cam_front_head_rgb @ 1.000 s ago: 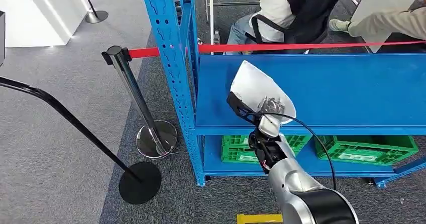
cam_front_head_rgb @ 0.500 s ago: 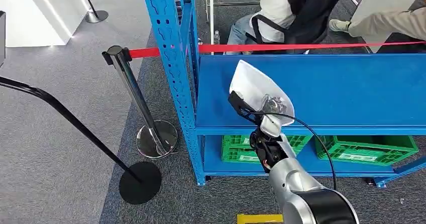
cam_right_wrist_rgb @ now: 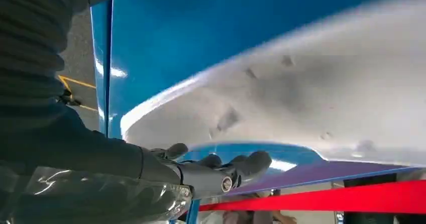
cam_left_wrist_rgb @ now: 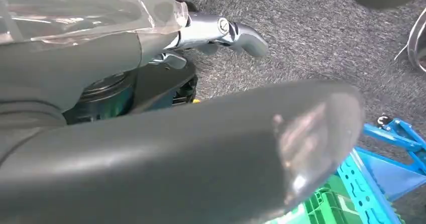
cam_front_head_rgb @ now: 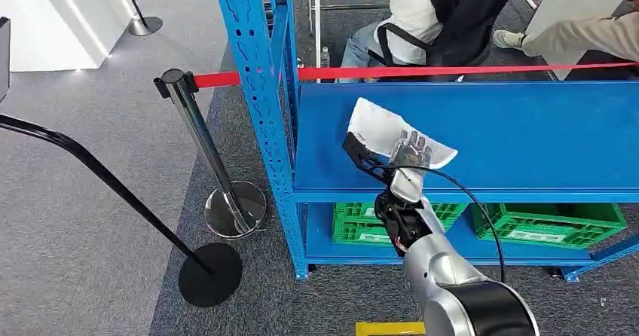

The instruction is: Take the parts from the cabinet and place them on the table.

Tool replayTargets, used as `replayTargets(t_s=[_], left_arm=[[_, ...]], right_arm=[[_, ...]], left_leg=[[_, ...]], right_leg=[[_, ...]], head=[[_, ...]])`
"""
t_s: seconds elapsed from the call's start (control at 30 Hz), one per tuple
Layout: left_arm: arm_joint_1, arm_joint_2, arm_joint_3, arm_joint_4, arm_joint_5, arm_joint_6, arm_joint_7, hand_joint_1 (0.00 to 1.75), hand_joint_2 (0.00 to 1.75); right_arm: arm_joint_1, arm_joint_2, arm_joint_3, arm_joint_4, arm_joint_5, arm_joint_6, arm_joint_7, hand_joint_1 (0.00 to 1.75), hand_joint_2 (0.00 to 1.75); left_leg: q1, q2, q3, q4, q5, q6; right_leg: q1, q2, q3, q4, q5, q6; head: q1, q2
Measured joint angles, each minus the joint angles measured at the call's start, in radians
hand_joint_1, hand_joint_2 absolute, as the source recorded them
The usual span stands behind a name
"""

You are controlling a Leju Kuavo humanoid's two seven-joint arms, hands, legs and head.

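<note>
A flat white plastic bag (cam_front_head_rgb: 374, 127) with a part inside is held in my right hand over the blue shelf (cam_front_head_rgb: 527, 140) near its front left corner. My right hand (cam_front_head_rgb: 411, 152) reaches in over the shelf's front edge, fingers spread on the near end of the bag and holding it against the thumb. In the right wrist view the bag (cam_right_wrist_rgb: 311, 98) is a blurred white sheet beyond the extended fingers (cam_right_wrist_rgb: 251, 162). My left hand (cam_left_wrist_rgb: 150, 148) hangs low over grey carpet, its fingers (cam_left_wrist_rgb: 236, 30) held apart from the thumb and holding nothing.
The rack's blue upright (cam_front_head_rgb: 256, 87) stands just left of the bag. A chrome stanchion (cam_front_head_rgb: 188, 117) carries a red belt (cam_front_head_rgb: 452, 70) across the back of the shelf. Green crates (cam_front_head_rgb: 550, 223) sit below. A black stand base (cam_front_head_rgb: 209, 274) lies on the floor at left. A seated person (cam_front_head_rgb: 411, 8) is behind the rack.
The white bag stood tilted up in my right hand; now it is still in the hand, tilted differently above the shelf. The arm has barely shifted.
</note>
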Motion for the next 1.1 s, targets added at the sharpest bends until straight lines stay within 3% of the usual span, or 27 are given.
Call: replayTargets(t_s=[0.83, 0.9, 0.93, 0.97, 1.1], left_arm=[[-0.006, 0.000, 0.000, 0.000, -0.003, -0.002, 0.003, 0.00, 0.00], [-0.006, 0.000, 0.000, 0.000, -0.001, -0.002, 0.003, 0.00, 0.00], [-0.006, 0.000, 0.000, 0.000, -0.001, -0.002, 0.002, 0.00, 0.00], [-0.006, 0.000, 0.000, 0.000, -0.001, -0.002, 0.001, 0.00, 0.00], [-0.006, 0.000, 0.000, 0.000, 0.000, -0.002, -0.003, 0.00, 0.00]], right_arm=[[-0.008, 0.030, -0.003, 0.000, 0.025, 0.016, 0.006, 0.00, 1.75], [-0.008, 0.030, -0.003, 0.000, 0.025, 0.016, 0.006, 1.62, 1.75], [-0.008, 0.030, -0.003, 0.000, 0.025, 0.016, 0.006, 1.62, 1.75], [-0.008, 0.030, -0.003, 0.000, 0.026, 0.016, 0.006, 1.75, 1.75], [-0.008, 0.030, -0.004, 0.000, 0.028, 0.019, 0.003, 1.75, 1.75]], left_leg=[[0.000, 0.000, -0.001, 0.000, 0.000, 0.000], [0.000, 0.000, -0.001, 0.000, 0.000, 0.000], [0.000, 0.000, -0.001, 0.000, 0.000, 0.000], [0.000, 0.000, -0.001, 0.000, 0.000, 0.000], [0.000, 0.000, -0.001, 0.000, 0.000, 0.000]], right_leg=[[0.000, 0.000, -0.001, 0.000, 0.000, 0.000], [0.000, 0.000, -0.001, 0.000, 0.000, 0.000], [0.000, 0.000, -0.001, 0.000, 0.000, 0.000], [0.000, 0.000, -0.001, 0.000, 0.000, 0.000], [0.000, 0.000, -0.001, 0.000, 0.000, 0.000]], head=[[0.000, 0.000], [0.000, 0.000], [0.000, 0.000], [0.000, 0.000], [0.000, 0.000]])
